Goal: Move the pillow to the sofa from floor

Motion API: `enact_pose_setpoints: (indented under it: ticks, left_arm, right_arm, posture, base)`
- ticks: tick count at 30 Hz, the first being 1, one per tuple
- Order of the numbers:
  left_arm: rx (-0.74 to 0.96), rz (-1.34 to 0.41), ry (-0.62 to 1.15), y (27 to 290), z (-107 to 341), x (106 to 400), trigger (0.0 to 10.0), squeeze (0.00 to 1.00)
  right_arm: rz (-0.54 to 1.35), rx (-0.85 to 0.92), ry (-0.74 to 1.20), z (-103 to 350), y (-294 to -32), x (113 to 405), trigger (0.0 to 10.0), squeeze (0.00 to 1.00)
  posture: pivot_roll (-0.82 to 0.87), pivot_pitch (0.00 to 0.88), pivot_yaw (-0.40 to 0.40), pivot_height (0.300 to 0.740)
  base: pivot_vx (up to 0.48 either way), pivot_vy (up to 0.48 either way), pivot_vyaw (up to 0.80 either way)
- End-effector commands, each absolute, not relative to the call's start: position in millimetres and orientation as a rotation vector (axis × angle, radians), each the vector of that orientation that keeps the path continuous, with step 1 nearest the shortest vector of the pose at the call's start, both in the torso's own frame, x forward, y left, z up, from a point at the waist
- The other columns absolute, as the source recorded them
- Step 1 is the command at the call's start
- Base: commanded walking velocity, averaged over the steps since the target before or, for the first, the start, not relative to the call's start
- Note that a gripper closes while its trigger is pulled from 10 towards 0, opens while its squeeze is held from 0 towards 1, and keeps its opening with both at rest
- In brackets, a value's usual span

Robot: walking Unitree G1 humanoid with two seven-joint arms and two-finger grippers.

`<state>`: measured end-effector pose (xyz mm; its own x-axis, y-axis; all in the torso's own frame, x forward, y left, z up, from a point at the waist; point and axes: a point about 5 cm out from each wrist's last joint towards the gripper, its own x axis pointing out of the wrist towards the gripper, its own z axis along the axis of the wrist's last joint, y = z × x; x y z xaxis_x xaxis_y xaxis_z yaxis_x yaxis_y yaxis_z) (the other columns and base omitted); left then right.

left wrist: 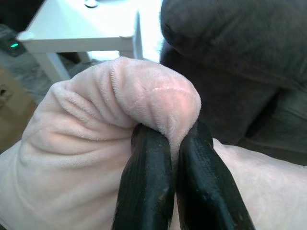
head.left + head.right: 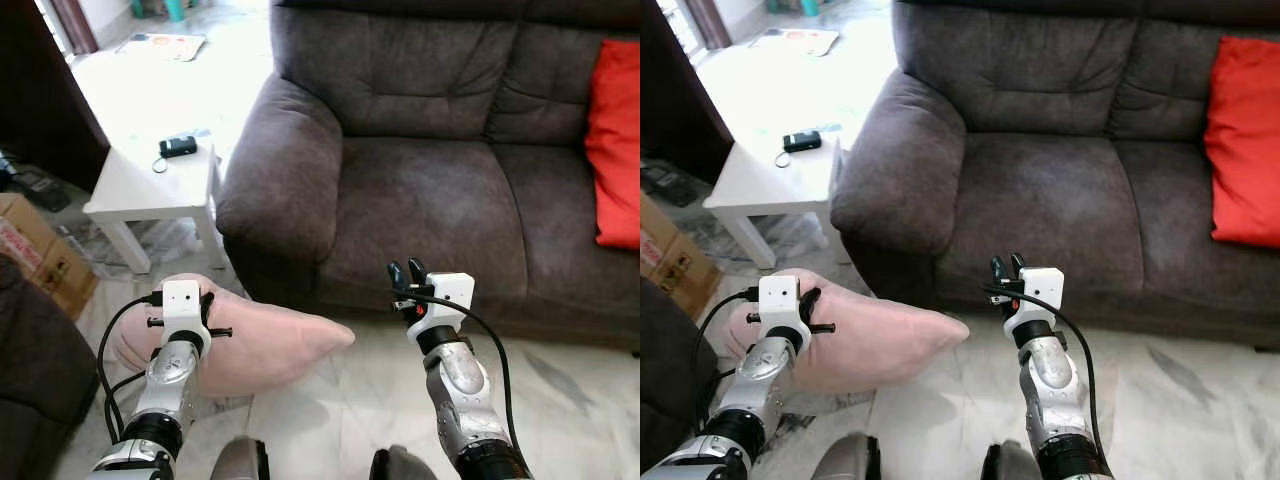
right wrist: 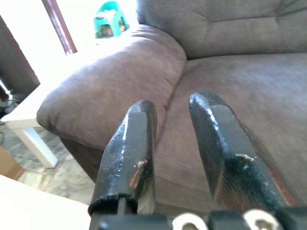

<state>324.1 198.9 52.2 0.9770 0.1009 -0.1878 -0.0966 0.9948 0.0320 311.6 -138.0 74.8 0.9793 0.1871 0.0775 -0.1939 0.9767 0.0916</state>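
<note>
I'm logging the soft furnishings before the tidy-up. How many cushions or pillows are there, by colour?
Pink: 1, the pillow held above the floor beside the sofa, pinched by the left end effector
Red: 1, the cushion on the sofa seat
Total: 2

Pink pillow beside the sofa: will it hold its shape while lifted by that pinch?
Probably not. The pink pillow bunches into folds between the left gripper fingers, so it looks soft and should sag. Its plush cover likely resists slipping, and it seems light for its bulk.
</note>
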Motion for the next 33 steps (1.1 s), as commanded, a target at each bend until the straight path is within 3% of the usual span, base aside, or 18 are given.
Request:
enact_pose_setpoints:
  ticks: [1,27,33]
  left_arm:
    - [0.05,0.084,0.104,200,70,332,10.0,0.0]
    - [0.042,0.002,0.065,191,82,337,10.0,0.0]
    - [0.03,-0.071,0.028,184,92,339,10.0,0.0]
  right_arm:
    - [0.188,0.103,-0.062,72,-139,311,10.0,0.0]
    - [0.224,0.08,-0.017,67,-138,312,10.0,0.0]
    - [0.369,-0.106,0.15,45,-138,307,10.0,0.0]
  posture:
    - [0.05,0.039,-0.013,0.726]
    - [0.06,0.048,-0.019,0.74]
    - [0.06,0.047,-0.019,0.74]
  base:
    - [0.0,0.0,0.0]
    - [0.0,0.0,0.0]
    - [0.0,0.0,0.0]
